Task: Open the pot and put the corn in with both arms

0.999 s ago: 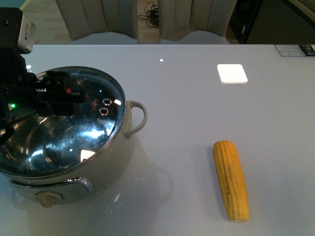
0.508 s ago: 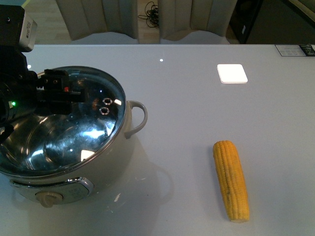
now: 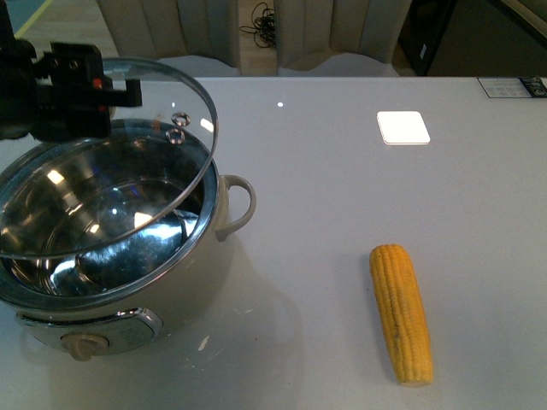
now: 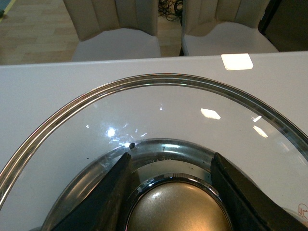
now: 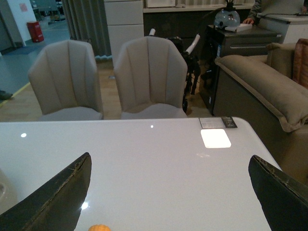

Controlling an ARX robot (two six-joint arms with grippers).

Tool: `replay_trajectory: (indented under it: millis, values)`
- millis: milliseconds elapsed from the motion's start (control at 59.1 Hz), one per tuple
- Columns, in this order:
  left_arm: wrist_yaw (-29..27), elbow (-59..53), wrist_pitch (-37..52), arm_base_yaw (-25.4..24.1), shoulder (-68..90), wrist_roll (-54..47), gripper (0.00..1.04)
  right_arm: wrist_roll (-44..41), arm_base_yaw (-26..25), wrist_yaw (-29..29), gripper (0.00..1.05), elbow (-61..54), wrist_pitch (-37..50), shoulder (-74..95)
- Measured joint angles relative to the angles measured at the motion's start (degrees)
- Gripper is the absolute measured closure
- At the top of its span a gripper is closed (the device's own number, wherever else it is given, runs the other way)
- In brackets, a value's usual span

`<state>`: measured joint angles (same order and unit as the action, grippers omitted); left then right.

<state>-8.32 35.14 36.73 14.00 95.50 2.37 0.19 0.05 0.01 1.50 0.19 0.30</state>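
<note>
At the far left of the table, the left gripper is mostly cut off by the frame edge, and from the front its jaws are lost behind its own black body. Its wrist camera shows more: two dark fingers pressed against either side of the beige knob, clamped on it. The knob's lower half runs out of that picture. The glass lid hangs tilted over the pot. Glare and reflections make it hard to say whether its lower edge touches the steel rim. A small red mark at the edge of the glass is cut off and unreadable. The pot's left side is out of frame, and its front dial shows no lettering I can make out. Its loop handle points toward the middle of the table.

Further right, a bright white square is a lamp's reflection on the table top. The corn lies nearer the front, well apart from the pot, with its blunt end nearest me. A printed card sits at the far right corner, its text too small to read.

The right gripper is unseen from the front. Its wrist camera shows its fingers spread wide and holding nothing, with only a sliver of corn visible.
</note>
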Motion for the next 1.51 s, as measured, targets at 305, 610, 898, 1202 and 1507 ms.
replay_trajectory:
  millis: [305,610,898,1202,1507]
  values:
    - [6.3,-8.7,-1.9,-15.6,-15.9,-1.4,0.62,0.0,0.0,0.0,0.09,0.0,0.0,0.0]
    - [19.3,-14.6,4.4,-43.4,-15.5,-5.7,0.62,0.0,0.0,0.0,0.09,0.0,0.0,0.0]
    - [20.7,-14.4,22.0,-56.5,7.2,-8.4,0.62,0.0,0.0,0.0,0.09,0.0,0.0,0.0]
    - [21.6,-8.1,37.0,-56.1,31.3,-9.7,0.62,0.0,0.0,0.0,0.09,0.0,0.0,0.0]
    - [19.9,-1.6,39.8,-54.6,42.9,-9.8,0.62,0.0,0.0,0.0,0.09,0.0,0.0,0.0]
